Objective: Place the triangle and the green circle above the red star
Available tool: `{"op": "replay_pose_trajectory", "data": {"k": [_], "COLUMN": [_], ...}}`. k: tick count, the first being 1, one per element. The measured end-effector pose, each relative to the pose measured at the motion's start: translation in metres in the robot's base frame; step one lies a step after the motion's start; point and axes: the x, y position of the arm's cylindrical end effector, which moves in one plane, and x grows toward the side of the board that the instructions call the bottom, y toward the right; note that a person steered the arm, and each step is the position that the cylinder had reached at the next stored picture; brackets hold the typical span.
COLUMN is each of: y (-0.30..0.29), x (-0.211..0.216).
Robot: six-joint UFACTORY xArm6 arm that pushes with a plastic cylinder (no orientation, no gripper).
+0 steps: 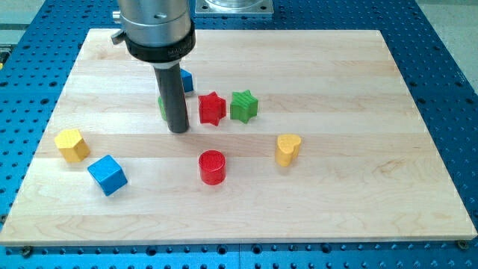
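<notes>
Red star (212,108) sits mid-worktop, green star (243,105) just beside it on the view's right, the two nearly touching.

Blue cube (107,175) and yellow block (72,144) at the view's left, close to the worktop (358,217) edge. Red cylinder (212,167) lies below the red star, well apart. Yellow heart-like block (287,149) to its right. Wide bare wood on the view's right and along the bottom edge.

My tip (178,130) rests just left of the red star, a narrow gap between. No end effector here that opens or clasps; the rod grasps nothing.

Behind the rod a green block (161,107) shows only as a sliver at its left side; shape cannot be made out. Farther up, a blue block (187,81) peeks out on the rod's right, mostly hidden, shape unclear. Both lie left of the red star, only the blue one above it. The strip toward the view's top is open wood.
</notes>
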Motion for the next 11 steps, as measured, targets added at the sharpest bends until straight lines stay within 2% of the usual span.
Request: {"op": "replay_pose_trajectory", "data": {"k": [1,3,4,5,6,7,8,9,10,11], "y": [-0.035,-0.002,-0.054,-0.01,0.005,-0.064,-0.058,-0.011,-0.012,-0.026], "x": [-0.005,-0.032,-0.057,-0.064,-0.069,-0.095,-0.113,-0.114,-0.123,-0.088]}}
